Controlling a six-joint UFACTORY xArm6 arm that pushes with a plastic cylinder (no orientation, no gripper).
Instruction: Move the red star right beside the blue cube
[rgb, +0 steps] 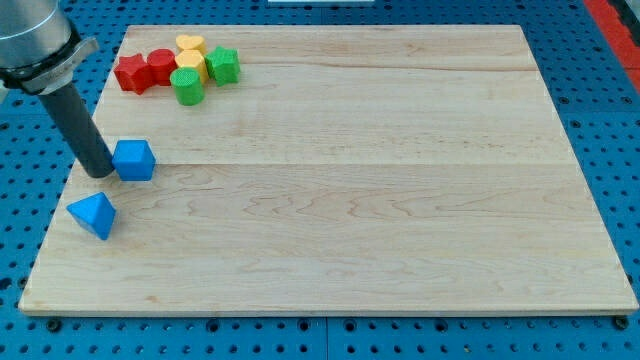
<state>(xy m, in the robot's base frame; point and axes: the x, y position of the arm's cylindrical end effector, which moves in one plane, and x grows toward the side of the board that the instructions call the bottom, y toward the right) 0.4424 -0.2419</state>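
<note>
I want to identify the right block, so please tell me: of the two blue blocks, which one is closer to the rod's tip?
The blue cube, just on the view's right of my tip. The blue triangular block lies apart, toward the view's bottom.

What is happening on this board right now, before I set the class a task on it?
A robot arm's rod has my tip at the view's left, touching or nearly touching the blue cube. The red star sits untouched at the view's top left, clustered with red, yellow and green blocks. A blue triangular block lies below the cube.
</note>
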